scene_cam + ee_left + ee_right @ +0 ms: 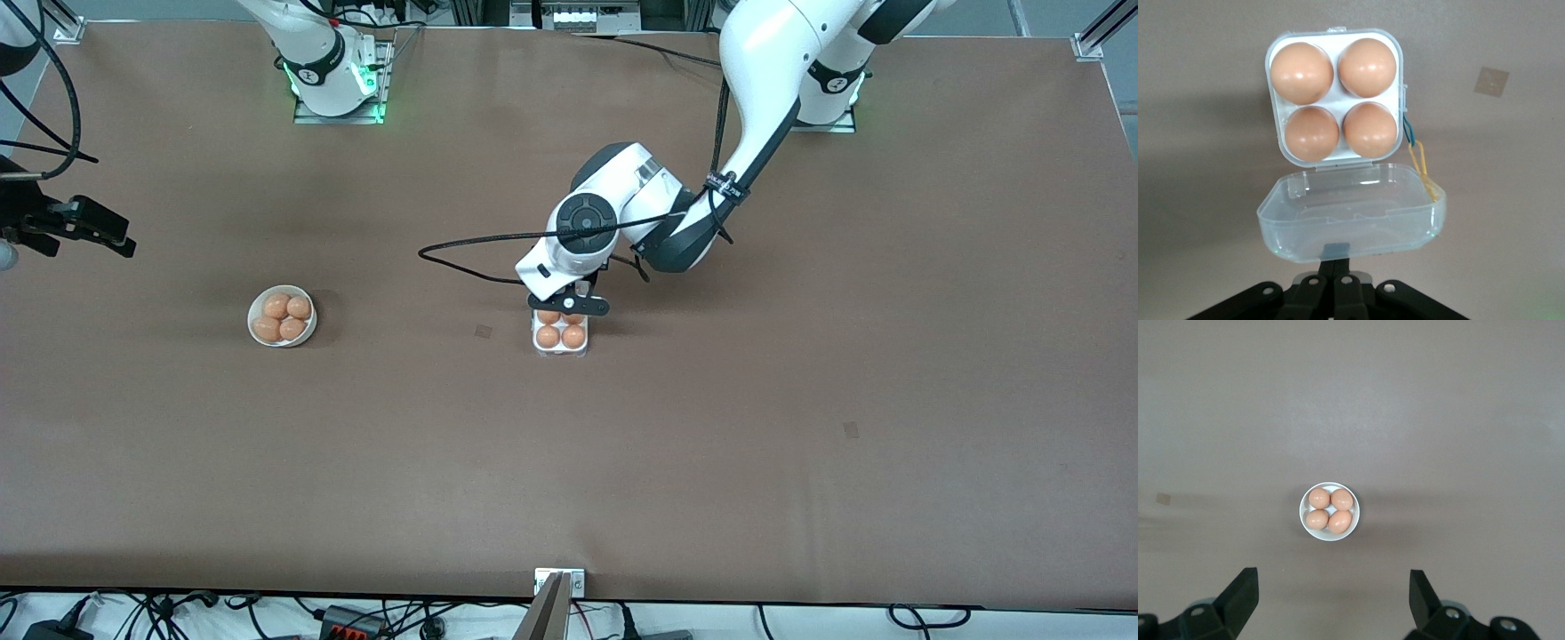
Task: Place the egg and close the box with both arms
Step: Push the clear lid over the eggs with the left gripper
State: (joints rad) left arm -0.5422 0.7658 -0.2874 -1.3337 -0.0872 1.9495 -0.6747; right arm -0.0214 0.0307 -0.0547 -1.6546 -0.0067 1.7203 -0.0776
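The box [561, 335] stands near the middle of the table [800, 427], all four cells filled with eggs [1335, 97]. Its clear lid [1351, 212] is open, and the left gripper [1335, 261] pushes against the outside of the lid's edge with its fingers pressed together. From the box toward the right arm's end of the table stands a white bowl [282, 316] with four eggs; the right gripper [1331, 597] waits high over this bowl, fingers spread wide.
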